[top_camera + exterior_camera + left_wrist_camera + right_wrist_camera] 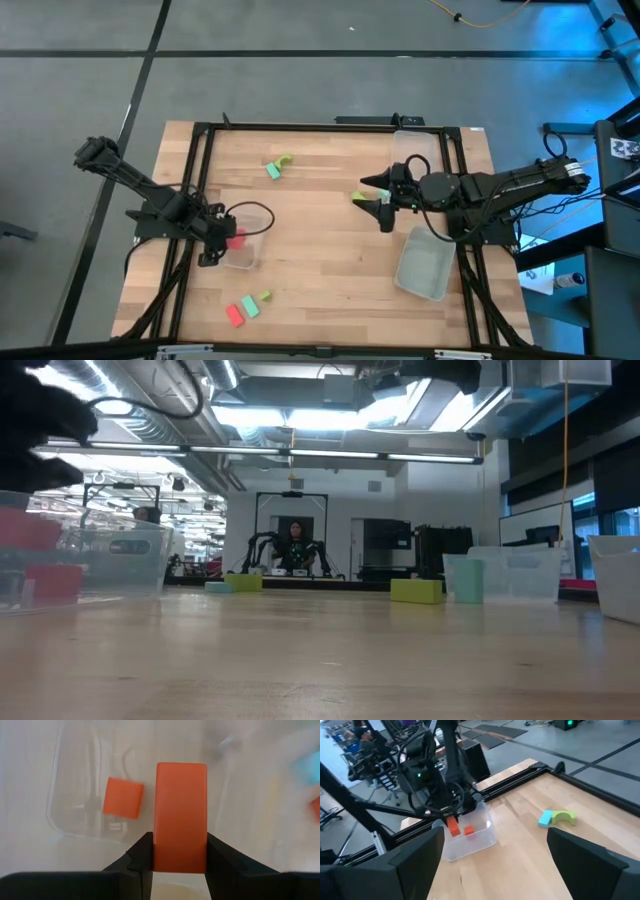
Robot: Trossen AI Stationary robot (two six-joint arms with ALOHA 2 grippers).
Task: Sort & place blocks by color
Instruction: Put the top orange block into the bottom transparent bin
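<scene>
A wooden worktop (330, 270) is seen from above, with two dark robot arms reaching in from either side.

The left end effector (222, 245) hangs over a small clear tray (247, 258) near the left side of the worktop. Its two fingers (139, 860) are closed partway on an upright red block (180, 815), gripping it by its upper end. A second red block (123, 797) lies on the floor of the tray below it.

The right end effector (378, 203) is above the middle of the worktop, its fingers spread wide with nothing between them. A yellow-green block (360, 197) lies on the worktop far below its fingertips.

Toward the far edge of the worktop, a teal block (272, 171) lies just beside a yellow-green arch-shaped block (286, 160). Near the front edge on the left, a red block (235, 316), a teal block (250, 308) and a small yellow-green block (264, 296) lie close together in a slanted row.

A larger clear tray (424, 263) sits on the right side of the worktop, and another clear tray (410, 143) stands at the far edge.

In the level view across the worktop, a person (296, 546) is seated in the room far behind.
</scene>
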